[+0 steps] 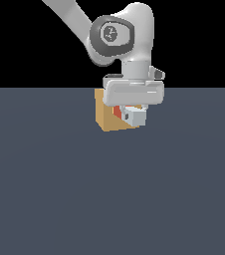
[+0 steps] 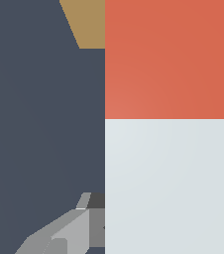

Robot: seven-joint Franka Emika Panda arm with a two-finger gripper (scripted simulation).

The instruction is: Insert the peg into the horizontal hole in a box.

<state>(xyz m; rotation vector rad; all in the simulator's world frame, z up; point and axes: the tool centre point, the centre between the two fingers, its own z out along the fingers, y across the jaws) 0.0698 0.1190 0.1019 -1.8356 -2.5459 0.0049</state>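
1. Exterior view: the tool (image 1: 132, 110) grasps the peg (image 1: 134, 117) in front of the tan box (image 1: 106, 118) on the floor (image 1: 109, 199); the peg's orange end points boxward, perhaps entering it.
2. Wrist view: the peg (image 2: 168, 149) fills the frame, a finger (image 2: 64, 233) alongside, box (image 2: 86, 22) beyond.

Beneath me: a flat slate-grey floor (image 1: 59, 189).
Only the tan box (image 1: 104, 117) rests directly on it.

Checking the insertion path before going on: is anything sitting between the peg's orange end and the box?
Nothing visible does. The peg, held at the tool, points its orange end straight at the box; only bare floor shows beside it. The hole itself is hidden.
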